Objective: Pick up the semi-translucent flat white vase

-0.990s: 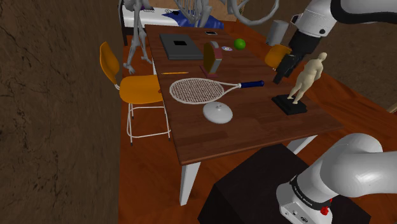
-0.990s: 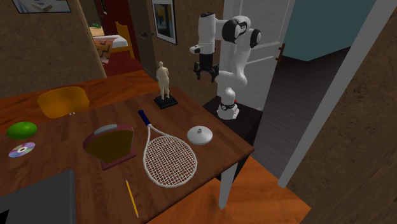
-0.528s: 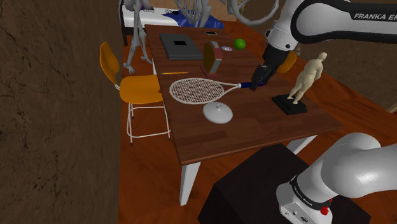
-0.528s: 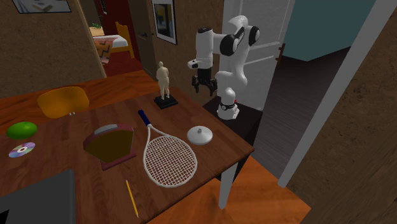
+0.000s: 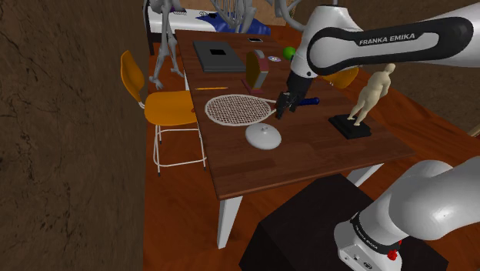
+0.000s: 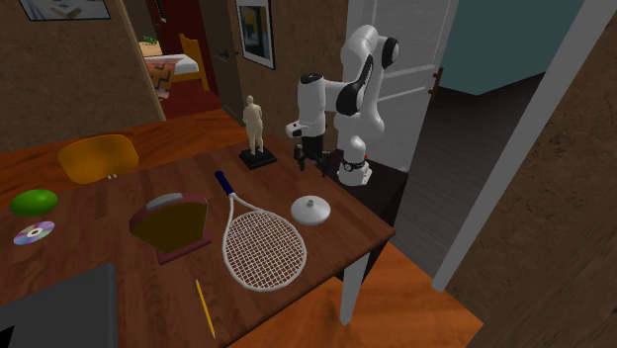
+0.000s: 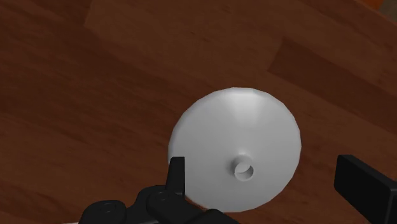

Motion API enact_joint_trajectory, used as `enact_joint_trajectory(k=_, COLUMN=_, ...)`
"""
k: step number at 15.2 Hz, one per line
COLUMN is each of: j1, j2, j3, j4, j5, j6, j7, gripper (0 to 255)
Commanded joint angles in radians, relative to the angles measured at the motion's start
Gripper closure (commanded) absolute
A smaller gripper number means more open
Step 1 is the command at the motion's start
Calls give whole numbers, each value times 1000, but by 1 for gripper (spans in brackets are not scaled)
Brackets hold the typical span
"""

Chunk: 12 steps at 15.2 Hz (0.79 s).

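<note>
Dim, even light lies on the table (image 5: pixel 308 146), the wall (image 5: pixel 69 115) murky brown, the vase (image 7: pixel 235 149) softly shaded.

vase (image 7: pixel 235 137): plain white, greyish shading
surface (image 7: pixel 95 95): reddish-brown wood grain
racket (image 5: pixel 235 109): white head, blue handle
chair (image 5: pixel 168 106): orange
hand (image 7: pixel 261 168): black
disc (image 6: pixel 33 233): seemingly rainbow-tinted

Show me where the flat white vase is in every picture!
Shoulder view: vase on the table, just below the tennis racket.
Second exterior view: vase near the table's right edge, right of the racket.
Wrist view: vase on the table, under the open gripper.
Shared landmark: the racket beside it in both exterior views.
</note>
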Motion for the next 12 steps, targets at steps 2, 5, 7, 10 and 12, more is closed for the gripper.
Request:
enact_joint_trajectory(k=2, j1=11, j2=108, j3=16, j4=22, j5=12, j6=87, j7=17, gripper=0)
enact_joint_trajectory(k=5, j1=18, j2=182, j3=24, j4=47, j5=18, j6=136, j7=26, gripper=0)
enact_joint_trajectory(k=7, j1=18, j2=195, j3=24, j4=31, j5=19, j6=165, j7=24, gripper=0)
enact_joint_trajectory(k=10, j1=19, j2=216, j3=25, j4=10, j5=21, j6=207, j7=21, gripper=0)
enact_joint_trajectory(k=12, j1=20, j2=236, j3=25, j4=-7, j5=22, j6=244, j7=19, gripper=0)
